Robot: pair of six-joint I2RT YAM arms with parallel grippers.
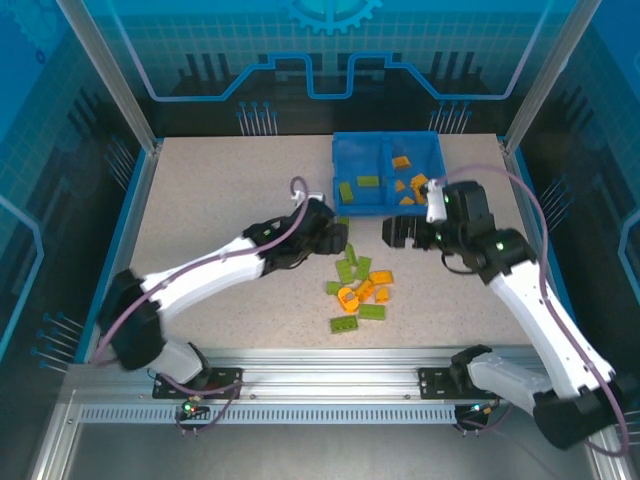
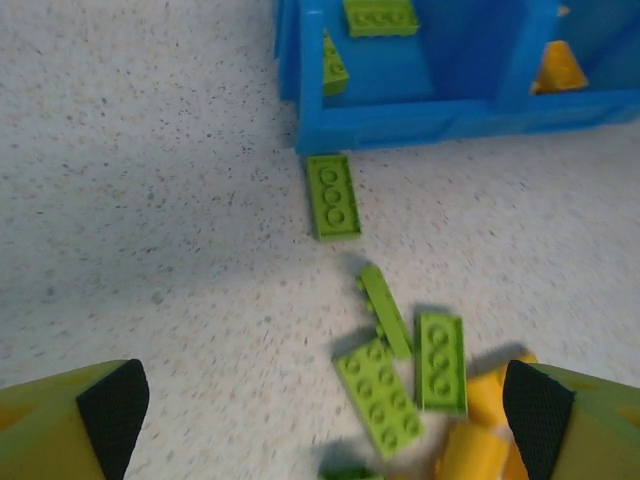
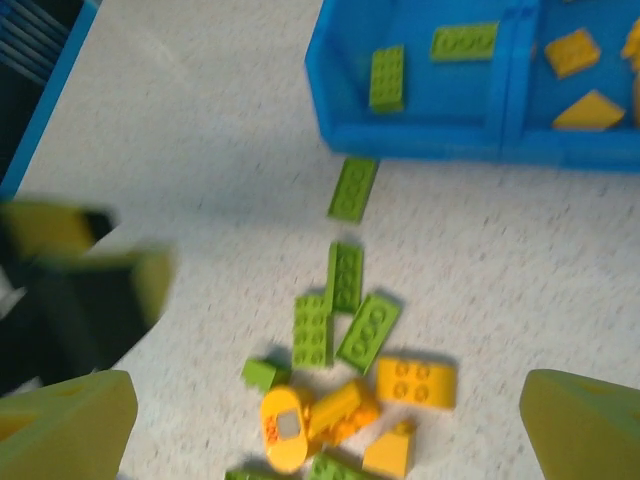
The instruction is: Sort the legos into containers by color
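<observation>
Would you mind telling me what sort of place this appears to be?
Probably a robot lab work cell: aluminium frame posts hold blue printed panels around a speckled tabletop, and a left arm and right arm are mounted on a slotted rail.

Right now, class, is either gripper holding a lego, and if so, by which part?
Nothing is held. The left gripper and the right gripper both stand open, jaws wide apart, with the loose legos lying untouched on the table.
</observation>
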